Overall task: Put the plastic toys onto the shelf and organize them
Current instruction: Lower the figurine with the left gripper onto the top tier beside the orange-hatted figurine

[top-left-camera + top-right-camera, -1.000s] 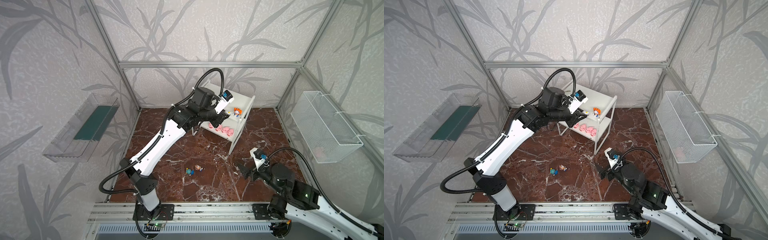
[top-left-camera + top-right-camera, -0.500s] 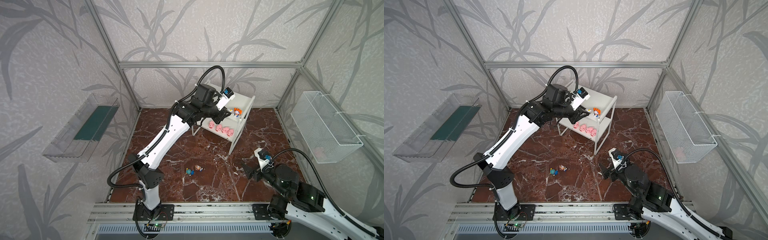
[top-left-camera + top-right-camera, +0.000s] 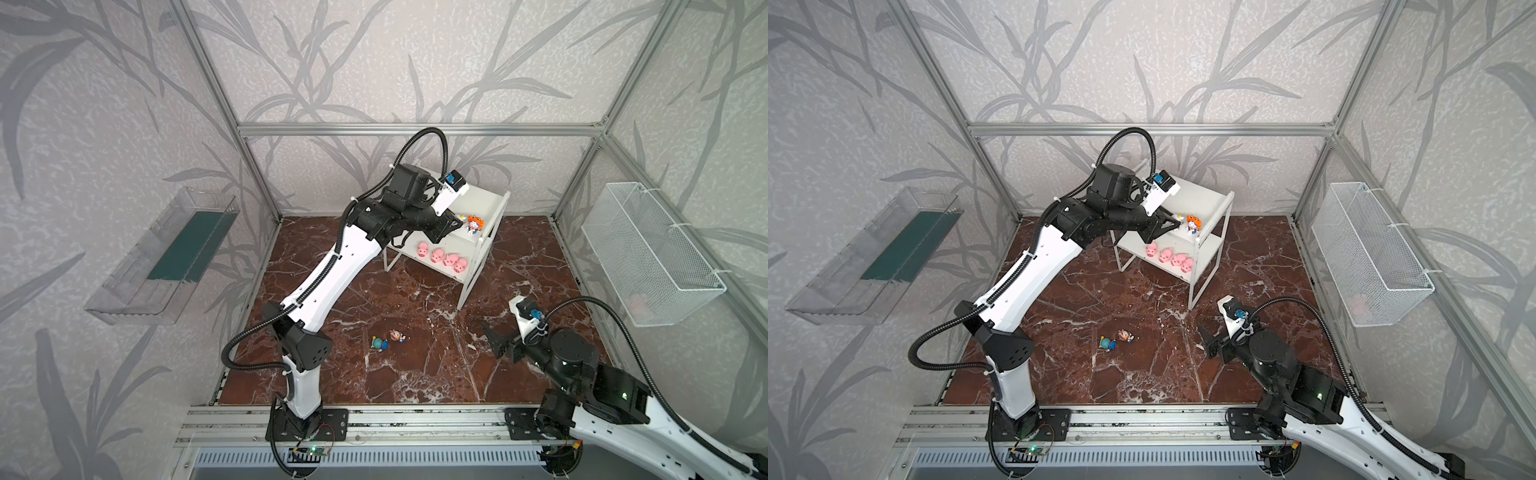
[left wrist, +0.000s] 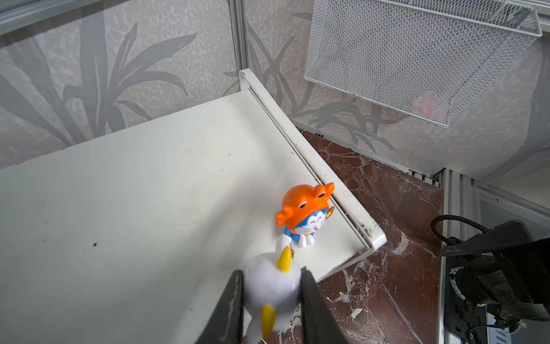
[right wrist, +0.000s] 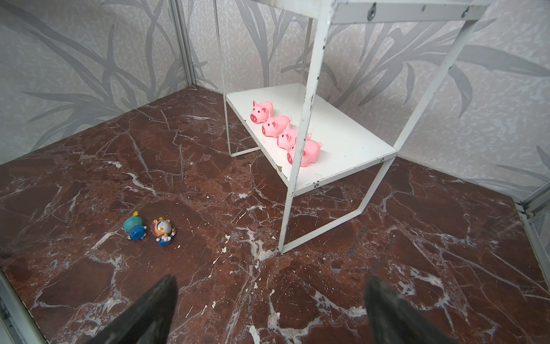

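Note:
The white shelf [image 3: 486, 203] [image 3: 1208, 197] [image 4: 148, 193] [image 5: 351, 140] stands at the back of the marble floor. Several pink pigs [image 3: 442, 257] [image 3: 1169, 258] [image 5: 275, 125] line its lower board. An orange-hooded figurine [image 3: 474, 223] [image 3: 1193, 223] [image 4: 303, 214] stands at the top board's front corner. My left gripper [image 3: 457, 219] [image 3: 1177, 220] [image 4: 272, 293] is shut on a white-and-gold figurine [image 4: 272, 286], held over the top board's front edge, right beside the orange one. A teal-hooded figurine [image 3: 378, 343] [image 3: 1107, 343] [image 5: 134, 227] and a brown-hooded one [image 3: 397, 336] [image 3: 1125, 335] [image 5: 162, 230] lie on the floor. My right gripper [image 3: 492, 338] [image 3: 1208, 340] [image 5: 269, 309] hovers open above bare floor.
A white wire mesh basket [image 3: 648, 253] [image 3: 1370, 253] [image 4: 416, 56] hangs on the right wall, something pink inside. A clear plastic tray [image 3: 166, 257] [image 3: 872, 257] hangs on the left wall. Aluminium frame posts bound the floor.
My left arm has moved the white-and-gold figurine slightly over the top board, next to the orange one. My right arm has drawn back slightly.

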Robot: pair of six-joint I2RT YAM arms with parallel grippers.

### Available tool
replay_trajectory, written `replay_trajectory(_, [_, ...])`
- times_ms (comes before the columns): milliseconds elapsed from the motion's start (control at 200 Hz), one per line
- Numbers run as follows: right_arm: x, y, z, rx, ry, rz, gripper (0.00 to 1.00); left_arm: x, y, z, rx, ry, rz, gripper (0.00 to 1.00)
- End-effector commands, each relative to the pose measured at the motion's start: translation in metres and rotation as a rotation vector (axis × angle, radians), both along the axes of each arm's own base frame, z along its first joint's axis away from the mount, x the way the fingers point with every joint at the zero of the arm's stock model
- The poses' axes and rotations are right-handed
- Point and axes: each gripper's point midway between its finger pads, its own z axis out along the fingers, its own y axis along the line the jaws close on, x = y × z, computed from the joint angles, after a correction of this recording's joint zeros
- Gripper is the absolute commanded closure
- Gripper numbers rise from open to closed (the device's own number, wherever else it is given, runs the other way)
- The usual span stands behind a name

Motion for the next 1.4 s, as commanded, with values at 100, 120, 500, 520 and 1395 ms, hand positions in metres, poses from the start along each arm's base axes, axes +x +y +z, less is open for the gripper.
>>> replay_trajectory(100, [-0.001,-0.004,0.006,0.019,-0.010,-0.016,0.03,0.000,-0.002,0.002,-0.020,0.022,-0.025,0.75])
replay_trajectory(120, [0.000,-0.005,0.006,0.019,-0.009,-0.017,0.03,0.001,-0.002,0.002,-0.018,0.025,-0.023,0.75])
replay_trajectory(500, [0.000,-0.004,0.004,0.020,-0.007,-0.016,0.03,0.005,-0.002,0.000,-0.019,0.032,-0.021,0.68])
replay_trajectory(520, [0.000,-0.004,0.004,0.018,-0.006,-0.016,0.03,0.005,-0.003,-0.001,-0.019,0.033,-0.021,0.68])
replay_trajectory(1395, [0.000,-0.004,0.003,0.017,-0.007,-0.019,0.03,0.017,0.000,-0.005,-0.012,0.032,0.032,0.57])
